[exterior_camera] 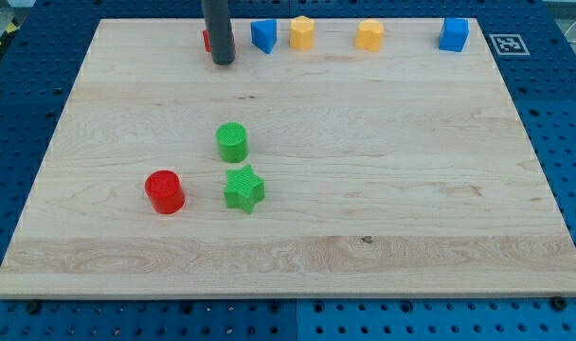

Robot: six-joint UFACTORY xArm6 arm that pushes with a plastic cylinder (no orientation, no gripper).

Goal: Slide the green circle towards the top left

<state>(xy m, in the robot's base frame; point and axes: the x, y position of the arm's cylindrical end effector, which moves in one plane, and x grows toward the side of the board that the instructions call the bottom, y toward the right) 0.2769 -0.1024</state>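
Observation:
The green circle (232,141) stands on the wooden board (411,189), left of the middle. A green star (243,188) lies just below it. A red circle (164,191) lies to the lower left of it. My tip (223,62) is at the view's top, well above the green circle and apart from it. A red block (207,40) is mostly hidden behind the rod, so its shape cannot be made out.
Along the top edge stand a blue block (262,35), a yellow block (302,32), an orange-yellow block (369,35) and a blue block (454,34). A marker tag (509,44) lies off the board's top right corner.

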